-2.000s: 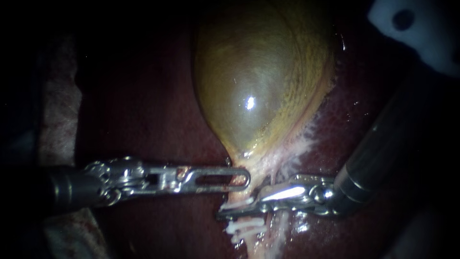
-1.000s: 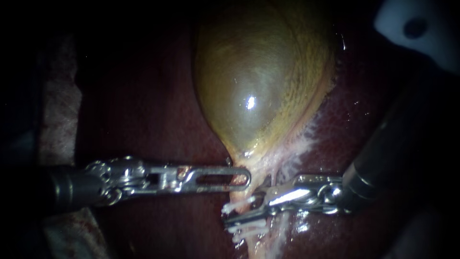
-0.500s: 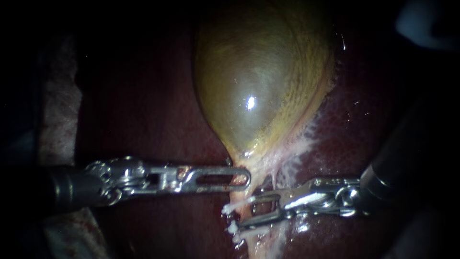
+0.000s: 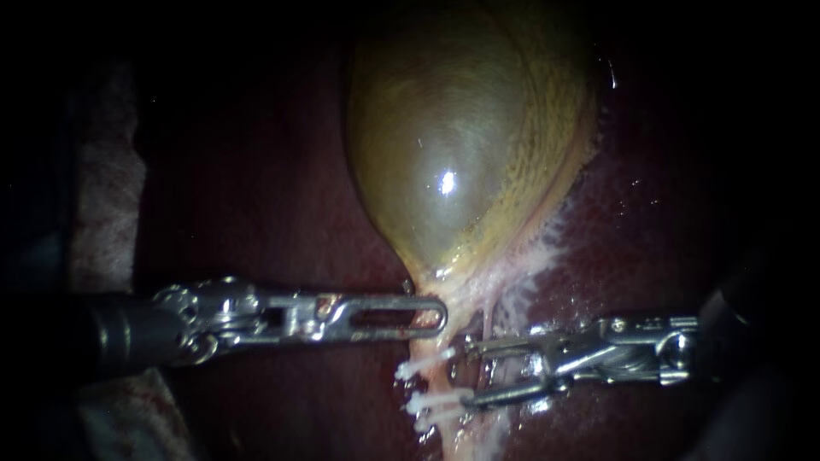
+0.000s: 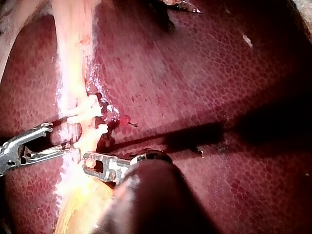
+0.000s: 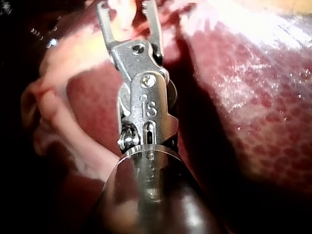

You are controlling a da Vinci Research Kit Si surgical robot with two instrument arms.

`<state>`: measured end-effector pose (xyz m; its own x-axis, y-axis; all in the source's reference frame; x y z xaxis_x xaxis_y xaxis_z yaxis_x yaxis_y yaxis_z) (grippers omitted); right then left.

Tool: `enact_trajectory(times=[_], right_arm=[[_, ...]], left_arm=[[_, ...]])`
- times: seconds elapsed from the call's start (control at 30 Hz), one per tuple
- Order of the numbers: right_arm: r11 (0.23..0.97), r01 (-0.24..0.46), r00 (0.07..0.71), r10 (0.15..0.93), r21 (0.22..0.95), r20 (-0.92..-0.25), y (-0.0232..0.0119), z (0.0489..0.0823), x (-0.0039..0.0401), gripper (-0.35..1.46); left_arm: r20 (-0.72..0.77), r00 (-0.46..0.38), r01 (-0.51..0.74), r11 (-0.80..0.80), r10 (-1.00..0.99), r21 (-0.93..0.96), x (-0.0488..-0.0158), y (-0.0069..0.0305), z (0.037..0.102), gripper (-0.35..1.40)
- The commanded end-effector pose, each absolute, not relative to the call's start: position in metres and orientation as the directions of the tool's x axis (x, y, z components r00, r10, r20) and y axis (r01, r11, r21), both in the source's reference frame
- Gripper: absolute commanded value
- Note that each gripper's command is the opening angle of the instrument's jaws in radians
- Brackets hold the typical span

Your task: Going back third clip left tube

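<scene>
Change: the right instrument has drawn back rightward off the left tube, and the same clips sit there as two seconds ago.
Right jaws: spread apart, holding nothing, tips at the tube's right edge.
Left instrument: unmoved, jaws closed on the gallbladder at its neck.
Count: two instruments; three white clips across the tube, the lowest faint.
Surface: dark red liver.
Surroundings: darkness, with a pale patch far left.

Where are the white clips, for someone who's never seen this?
Find the big yellow-green gallbladder and follow it down to its pale tube. The clips are short, straight white bars crossing that tube, crisper than the wispy pale tissue around it.
</scene>
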<state>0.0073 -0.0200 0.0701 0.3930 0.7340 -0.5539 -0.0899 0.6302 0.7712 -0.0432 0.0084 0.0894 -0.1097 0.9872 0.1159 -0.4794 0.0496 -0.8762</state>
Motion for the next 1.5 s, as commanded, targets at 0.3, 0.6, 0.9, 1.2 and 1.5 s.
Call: enact_trajectory(times=[0.3, 0.6, 0.9, 1.2, 1.5], right_arm=[[0.72, -0.068, 0.348, 0.666, 0.691, -0.659, -0.0189, 0.068, 0.004, 0.47], [0.802, -0.053, 0.339, 0.575, 0.595, -0.745, -0.0185, 0.0665, 0.0002, 0.53], [0.833, -0.055, 0.314, 0.538, 0.551, -0.782, -0.0186, 0.0656, -0.0018, 0.58], [0.843, -0.069, 0.322, 0.525, 0.533, -0.788, -0.0184, 0.0657, -0.0024, 0.6], [0.844, -0.069, 0.322, 0.524, 0.533, -0.788, -0.0186, 0.0658, -0.0025, 0.6]], left_arm=[[0.115, -0.11, -0.479, 0.049, 0.987, -0.876, -0.0432, 0.0085, 0.0895, -0.35], [0.115, -0.109, -0.479, 0.049, 0.987, -0.876, -0.0434, 0.0085, 0.0897, -0.35], [0.113, -0.11, -0.479, 0.047, 0.988, -0.876, -0.0434, 0.0086, 0.0902, -0.35], [0.112, -0.11, -0.48, 0.046, 0.988, -0.876, -0.0434, 0.0087, 0.0905, -0.35], [0.109, -0.109, -0.479, 0.044, 0.988, -0.876, -0.0444, 0.0087, 0.0915, -0.35]])
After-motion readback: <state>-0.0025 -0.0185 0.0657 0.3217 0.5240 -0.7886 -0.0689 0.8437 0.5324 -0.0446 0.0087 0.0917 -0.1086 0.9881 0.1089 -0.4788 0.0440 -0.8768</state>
